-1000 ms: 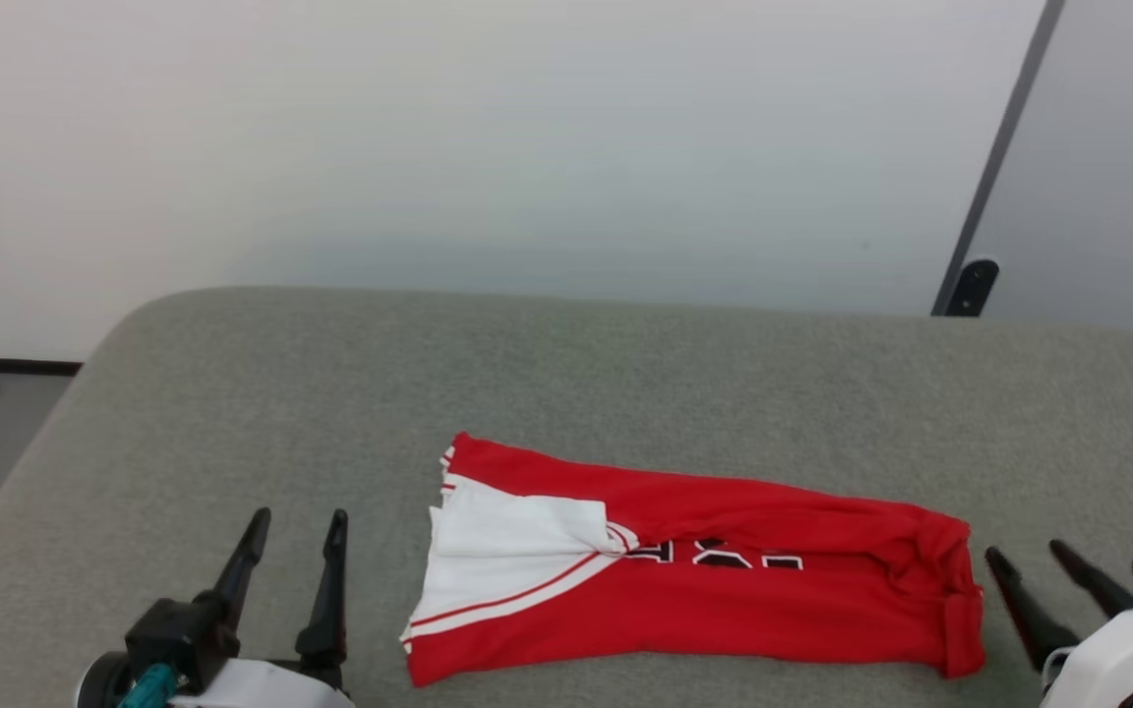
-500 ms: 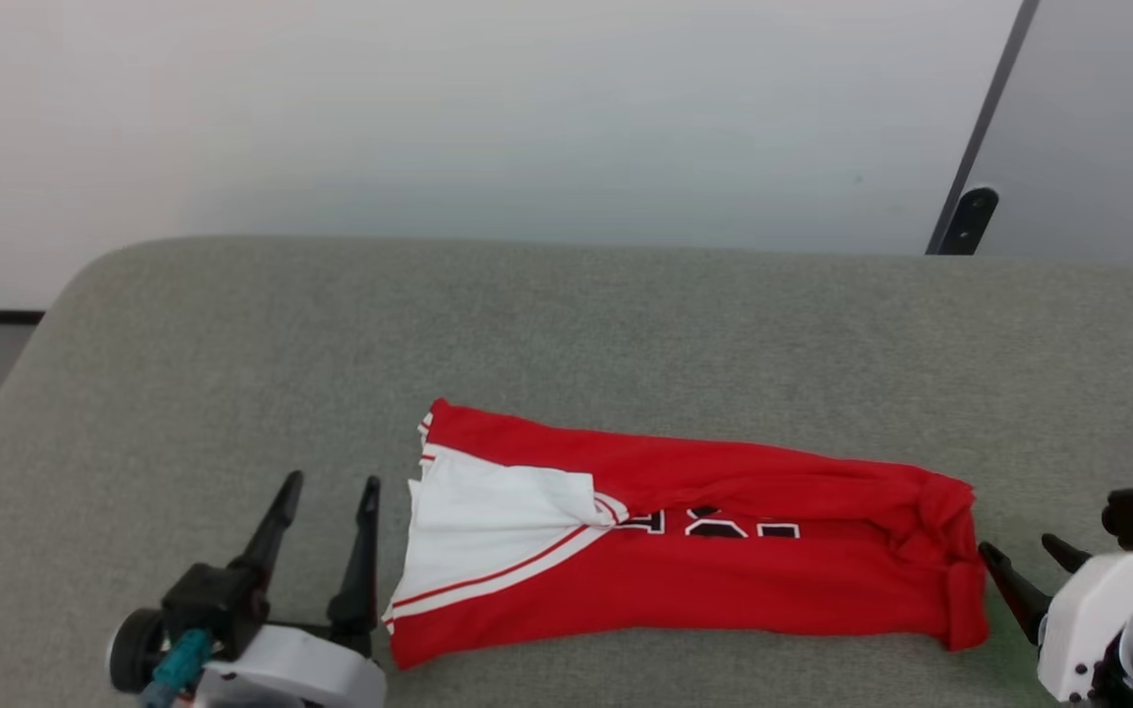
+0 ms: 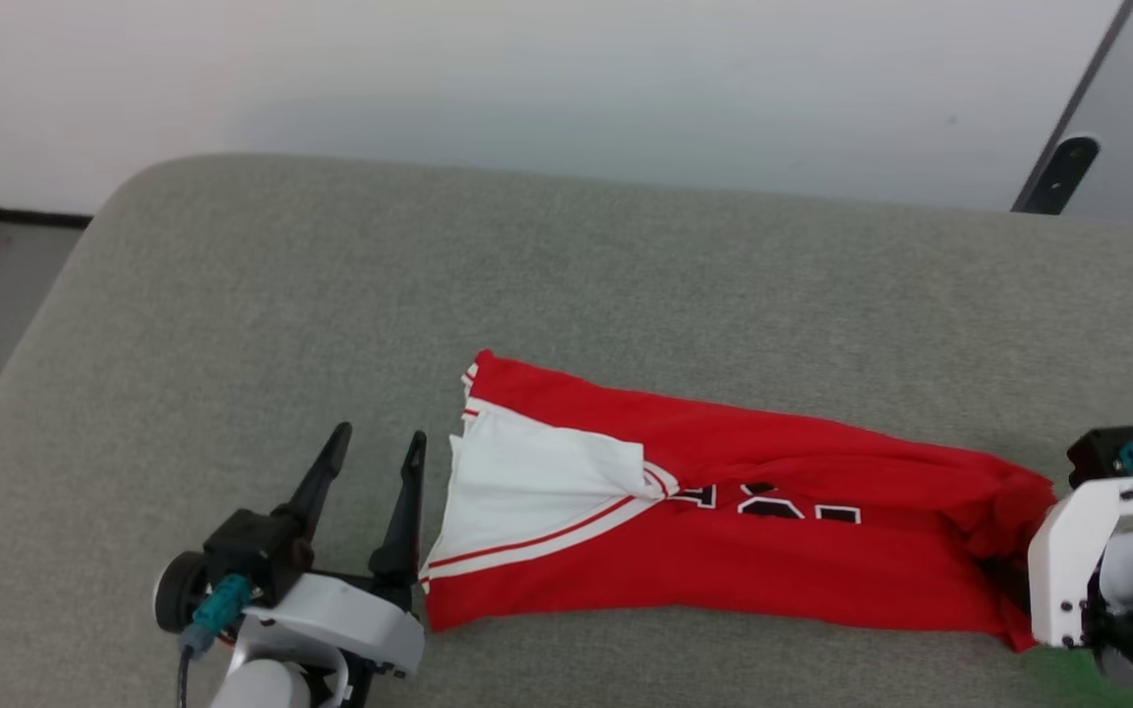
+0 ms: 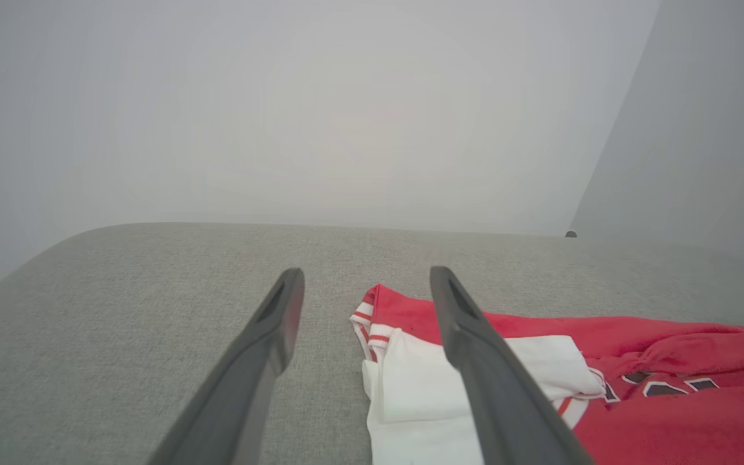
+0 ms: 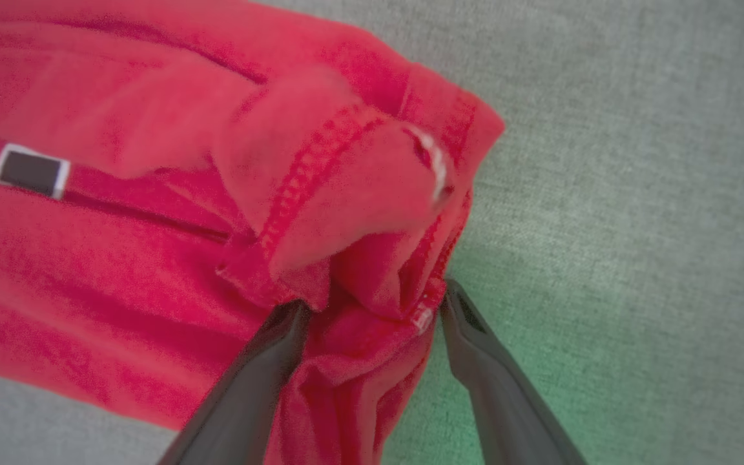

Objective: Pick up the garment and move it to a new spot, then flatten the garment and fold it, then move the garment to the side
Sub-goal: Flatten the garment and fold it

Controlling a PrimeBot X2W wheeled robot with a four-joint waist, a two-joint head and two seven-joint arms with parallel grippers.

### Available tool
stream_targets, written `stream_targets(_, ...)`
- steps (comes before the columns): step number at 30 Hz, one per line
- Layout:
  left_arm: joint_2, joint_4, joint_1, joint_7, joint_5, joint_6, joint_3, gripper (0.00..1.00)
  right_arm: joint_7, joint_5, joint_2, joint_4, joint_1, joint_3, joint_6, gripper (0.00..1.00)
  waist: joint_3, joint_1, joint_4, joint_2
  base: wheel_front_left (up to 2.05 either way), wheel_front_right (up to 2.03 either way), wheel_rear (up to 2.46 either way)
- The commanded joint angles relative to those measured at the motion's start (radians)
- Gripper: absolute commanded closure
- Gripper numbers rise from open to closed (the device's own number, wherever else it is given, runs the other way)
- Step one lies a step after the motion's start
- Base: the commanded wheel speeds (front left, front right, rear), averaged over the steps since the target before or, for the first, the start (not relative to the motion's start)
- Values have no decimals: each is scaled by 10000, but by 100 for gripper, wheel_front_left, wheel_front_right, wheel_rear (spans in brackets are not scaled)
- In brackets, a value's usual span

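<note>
Right claw [image 5: 372, 297] spread wide, angled down, fingers straddling bunched hem of garment [image 3: 724, 560]; left claw [image 3: 380, 438] parted, raised, just beside white sleeve [image 3: 537, 482]. Garment lies folded lengthwise on grey cushion [image 3: 330, 275].

- Small red cloth shirt [image 3: 724, 580] with a white sleeve [image 3: 537, 482], red-and-white striped trim and black, white-outlined lettering, folded lengthwise into a long band.
- It lies flat on the grey upholstered surface [image 3: 626, 275], sleeve end to the left, bunched red hem [image 3: 1004, 511] to the right.
</note>
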Motion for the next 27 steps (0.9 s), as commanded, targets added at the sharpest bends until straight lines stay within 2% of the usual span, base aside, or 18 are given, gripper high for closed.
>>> stream_targets(1, 2, 34, -105, 1, -70, -35, -51, 0, 188, -69, 255, 275, 15, 114, -12, 0, 266, 0, 253, -1, 0, 0, 0)
stream_targets(5, 38, 101, -197, -1, -210, -36, -195, 0, 559, -143, 629, 747, -292, 242, 4, 0, 379, 0, 358, -1, 0, 0, 0)
stream_targets(6, 40, 126, -212, 1, -262, -37, -222, 0, 586, -120, 681, 803, -349, 282, 23, 40, 392, 0, 383, -1, 0, 0, 0)
stream_targets(7, 45, 142, -236, 1, -293, -37, -246, 0, 588, -47, 726, 807, -376, 314, 24, 92, 405, 0, 407, -1, 0, 0, 0)
stream_targets(8, 63, 159, -248, 1, -322, -36, -254, 0, 571, 3, 739, 828, -421, 327, 31, 100, 410, 0, 418, -1, 0, 0, 0)
stream_targets(16, 162, 203, -199, 1, -587, -31, -117, 0, 288, 218, 130, 1160, -679, 72, -18, 100, 410, 0, 378, -1, 0, 0, 0)
stream_targets(27, 361, 305, -150, 1, -712, -32, -81, 0, -70, 160, -1143, 1929, -1266, -591, -30, 100, 285, 0, 132, -1, 0, 0, 0)
